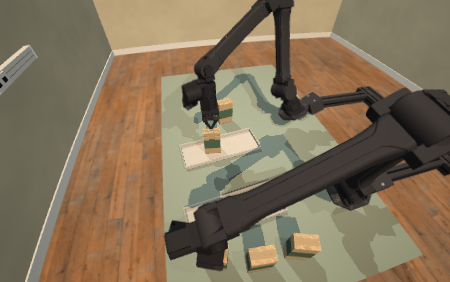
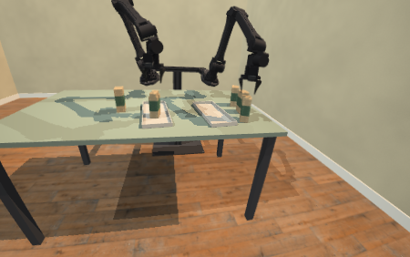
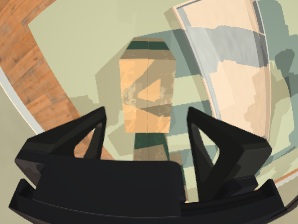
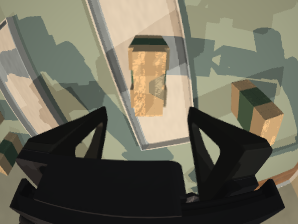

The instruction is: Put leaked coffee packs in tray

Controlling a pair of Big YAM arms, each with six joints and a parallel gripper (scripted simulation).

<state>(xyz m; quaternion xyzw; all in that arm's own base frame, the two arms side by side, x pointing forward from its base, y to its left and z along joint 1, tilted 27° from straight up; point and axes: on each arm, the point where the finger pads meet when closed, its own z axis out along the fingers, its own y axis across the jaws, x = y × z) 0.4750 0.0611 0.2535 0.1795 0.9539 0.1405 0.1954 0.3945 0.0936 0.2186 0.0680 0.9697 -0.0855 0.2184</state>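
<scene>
Five tan-and-green coffee packs stand on the bench. One pack (image 1: 212,140) stands inside the far white tray (image 1: 222,147). My right gripper (image 1: 211,122) is open and hangs just above it, and the pack shows between the fingers in the right wrist view (image 4: 149,83). Another pack (image 1: 225,110) stands on the bench just beyond that tray. My left gripper (image 2: 251,87) is open above the end pack (image 2: 246,108) of a row of three at the near edge. This pack shows between the fingers in the left wrist view (image 3: 148,99). My arm mostly hides it in the top view.
The two other packs of the row (image 1: 262,257) (image 1: 303,245) stand beside the left gripper. A second white tray (image 2: 213,113) lies empty next to that row, largely hidden under the left arm in the top view. The bench edge is close to the row.
</scene>
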